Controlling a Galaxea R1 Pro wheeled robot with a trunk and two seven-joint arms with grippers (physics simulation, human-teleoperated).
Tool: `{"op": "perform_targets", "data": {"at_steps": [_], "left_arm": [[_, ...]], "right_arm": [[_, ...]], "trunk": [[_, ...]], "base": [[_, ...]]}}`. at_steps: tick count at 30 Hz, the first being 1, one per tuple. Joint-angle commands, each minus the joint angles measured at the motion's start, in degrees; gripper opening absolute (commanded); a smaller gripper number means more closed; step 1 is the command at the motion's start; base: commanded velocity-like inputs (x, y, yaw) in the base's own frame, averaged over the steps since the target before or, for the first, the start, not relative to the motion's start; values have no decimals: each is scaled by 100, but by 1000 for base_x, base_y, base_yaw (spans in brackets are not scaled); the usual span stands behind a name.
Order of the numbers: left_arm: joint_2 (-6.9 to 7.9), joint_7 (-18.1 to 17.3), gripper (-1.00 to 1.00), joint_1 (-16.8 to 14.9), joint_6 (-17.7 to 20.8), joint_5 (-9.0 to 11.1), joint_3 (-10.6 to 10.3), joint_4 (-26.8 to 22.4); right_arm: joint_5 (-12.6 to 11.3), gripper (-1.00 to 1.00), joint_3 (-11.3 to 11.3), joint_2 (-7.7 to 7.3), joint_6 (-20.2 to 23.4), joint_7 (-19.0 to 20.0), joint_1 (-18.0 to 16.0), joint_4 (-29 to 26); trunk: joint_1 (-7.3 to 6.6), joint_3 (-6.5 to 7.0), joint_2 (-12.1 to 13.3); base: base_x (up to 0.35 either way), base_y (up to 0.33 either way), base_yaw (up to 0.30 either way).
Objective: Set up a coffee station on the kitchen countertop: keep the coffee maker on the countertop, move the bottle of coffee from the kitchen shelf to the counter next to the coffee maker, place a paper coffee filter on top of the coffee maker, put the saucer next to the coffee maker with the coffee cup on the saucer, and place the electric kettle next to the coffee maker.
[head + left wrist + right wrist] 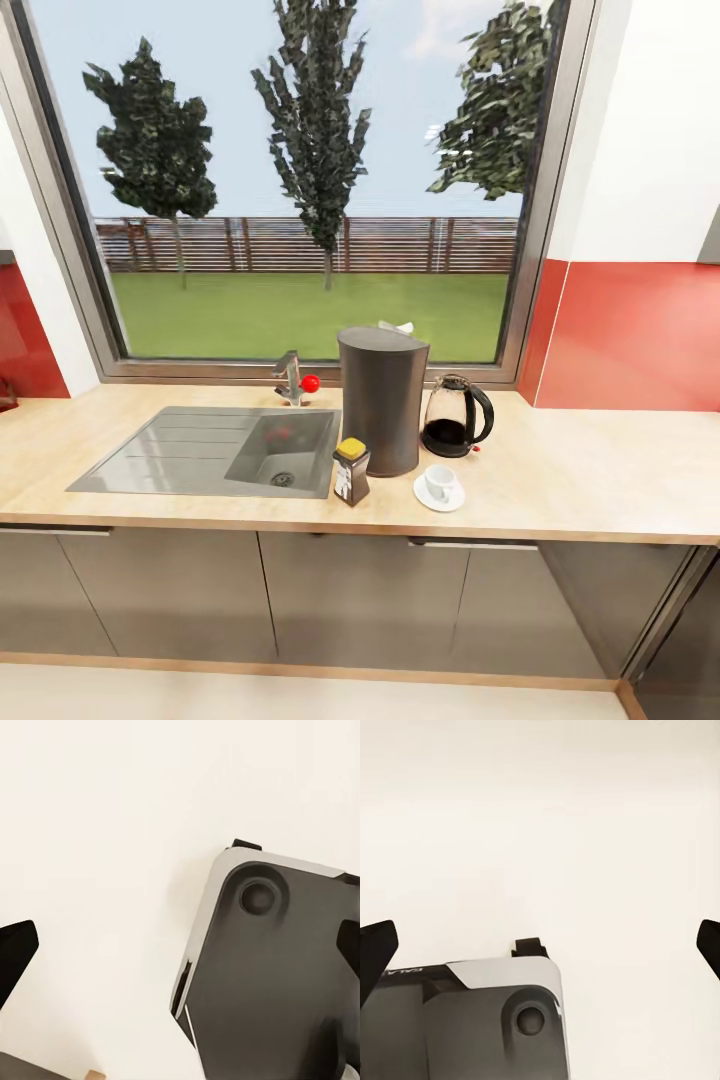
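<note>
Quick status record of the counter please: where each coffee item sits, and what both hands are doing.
coffee maker: upright on countertop, right of sink
filter: white, on maker's top
coffee bottle: front left of maker
cup: on saucer, front right of maker
kettle: right of maker
left hand: open, empty
right hand: open, empty

The bottle of coffee [350, 472] carries a label, but its print is too small to read. Pale lettering on the robot's base [405, 972] is cut off, illegible.
</note>
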Motion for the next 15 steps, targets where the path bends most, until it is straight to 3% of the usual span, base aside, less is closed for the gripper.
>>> {"op": "perform_targets", "data": {"at_steps": [1, 15], "left_arm": [[0, 18, 100, 0, -10, 30, -47, 0], [0, 17, 100, 0, -7, 26, -44, 0]], "right_arm": [[-29, 100, -3, 3, -10, -14, -1, 1], [-28, 100, -4, -9, -27, -14, -1, 2]], "trunk": [[2, -2, -4], [2, -2, -4]], "base": [[0, 0, 0], [0, 0, 0]]}}
